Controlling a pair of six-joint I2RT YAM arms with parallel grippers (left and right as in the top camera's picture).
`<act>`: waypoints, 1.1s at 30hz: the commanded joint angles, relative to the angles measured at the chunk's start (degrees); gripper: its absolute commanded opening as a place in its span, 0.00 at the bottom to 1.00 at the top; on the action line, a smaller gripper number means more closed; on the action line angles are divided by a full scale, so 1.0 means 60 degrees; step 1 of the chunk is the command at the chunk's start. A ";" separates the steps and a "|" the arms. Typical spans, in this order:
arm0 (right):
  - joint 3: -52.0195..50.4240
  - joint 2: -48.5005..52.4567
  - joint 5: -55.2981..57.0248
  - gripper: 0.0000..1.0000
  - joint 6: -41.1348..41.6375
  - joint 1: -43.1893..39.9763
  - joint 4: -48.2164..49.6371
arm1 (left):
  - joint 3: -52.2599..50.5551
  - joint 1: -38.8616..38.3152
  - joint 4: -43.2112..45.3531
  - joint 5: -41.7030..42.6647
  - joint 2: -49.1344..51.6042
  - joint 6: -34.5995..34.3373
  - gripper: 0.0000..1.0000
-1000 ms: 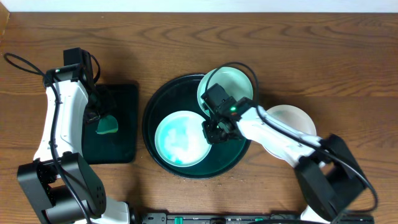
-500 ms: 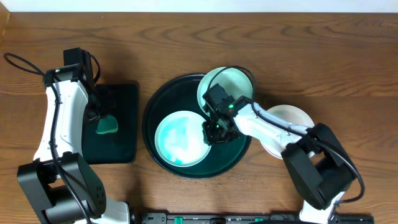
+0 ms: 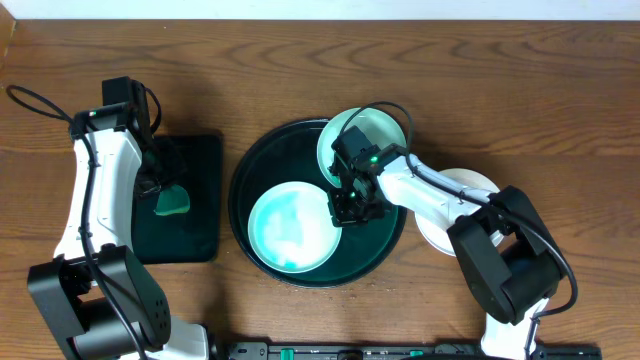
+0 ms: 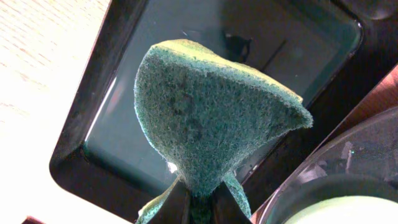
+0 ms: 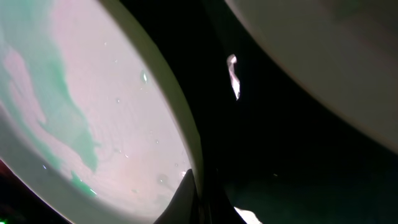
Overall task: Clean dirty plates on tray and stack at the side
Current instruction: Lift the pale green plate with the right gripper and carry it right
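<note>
My right hand is down inside the round tray, pinched onto the right rim of the smeared turquoise plate, which lies in the tray's lower left part. The second turquoise plate rests over the tray's upper right rim, and the white plate lies on the surface just right of the tray. My left hand is clenched on the green sponge, held above the rectangular tray.
</note>
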 commanded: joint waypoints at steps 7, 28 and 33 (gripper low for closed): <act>0.0189 -0.1938 0.1796 0.01 -0.0812 0.0251 -0.0047 | -0.0055 0.0022 -0.0029 -0.0084 0.0000 0.0160 0.07; 0.0189 -0.3636 1.1843 0.01 -0.2364 0.3778 -0.0029 | -0.0055 0.0022 -0.0025 -0.0087 0.0000 0.0160 0.07; 0.0189 -0.3636 1.3329 0.01 -0.2382 0.4473 0.0204 | -0.0055 0.0022 -0.0025 -0.0087 0.0000 0.0164 0.07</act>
